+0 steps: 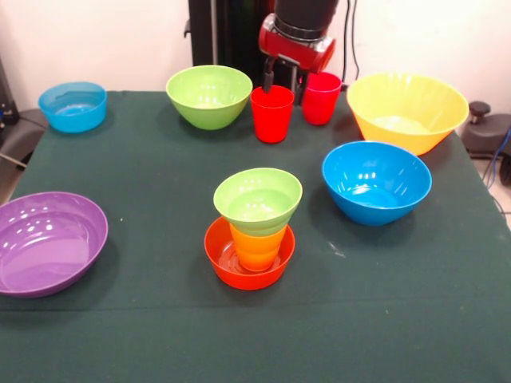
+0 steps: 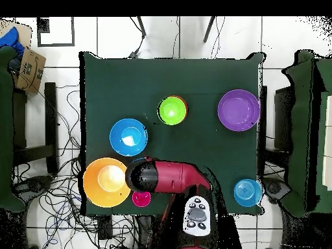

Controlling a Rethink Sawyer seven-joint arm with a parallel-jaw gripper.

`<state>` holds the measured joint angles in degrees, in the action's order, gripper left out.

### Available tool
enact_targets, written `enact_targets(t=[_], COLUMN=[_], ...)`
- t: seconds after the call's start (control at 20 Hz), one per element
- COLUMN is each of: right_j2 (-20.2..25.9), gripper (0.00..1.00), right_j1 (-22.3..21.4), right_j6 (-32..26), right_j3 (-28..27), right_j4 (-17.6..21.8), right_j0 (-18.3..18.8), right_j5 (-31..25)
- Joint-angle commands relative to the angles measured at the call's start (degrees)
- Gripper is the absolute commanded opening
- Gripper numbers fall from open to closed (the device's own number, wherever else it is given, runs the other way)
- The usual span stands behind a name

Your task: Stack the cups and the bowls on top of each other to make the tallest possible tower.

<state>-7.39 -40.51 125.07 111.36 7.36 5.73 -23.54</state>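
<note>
Currently the gripper (image 1: 283, 80) is hanging at the table's far edge in the front view, between the red cup (image 1: 271, 114) and the pink cup (image 1: 320, 98). One dark finger (image 1: 269, 76) is reaching down just above the red cup's rim and another is sitting against the pink cup; the jaws are standing apart with nothing between them, so the gripper is gripping no cup. Both cups are standing upright on the green table (image 1: 160, 319), close together. The tower (image 1: 255, 227) is standing near the table's middle: an orange bowl (image 1: 227, 267) at the bottom, a yellow-orange cup (image 1: 255, 247) inside it, and a small green bowl (image 1: 257, 199) sitting on top of that cup. A larger green bowl (image 1: 209, 96) is lying just left of the red cup. The yellow bowl (image 1: 407, 110) is sitting at the far right, with a blue bowl (image 1: 375, 182) just in front of it. A smaller blue bowl (image 1: 73, 106) is resting at the far left corner, and the purple bowl (image 1: 48, 242) is lying at the left edge. In the overhead view the arm (image 2: 170, 176) is covering the red cup, while the pink cup is showing beside it.
</note>
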Motion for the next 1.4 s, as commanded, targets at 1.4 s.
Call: enact_targets(t=[1.4], right_j2=[1.68], gripper=[1.0], right_j1=[9.06], right_j6=[6.99], right_j3=[6.82], right_j4=[0.74], right_j0=[-0.15], right_j5=[15.69])
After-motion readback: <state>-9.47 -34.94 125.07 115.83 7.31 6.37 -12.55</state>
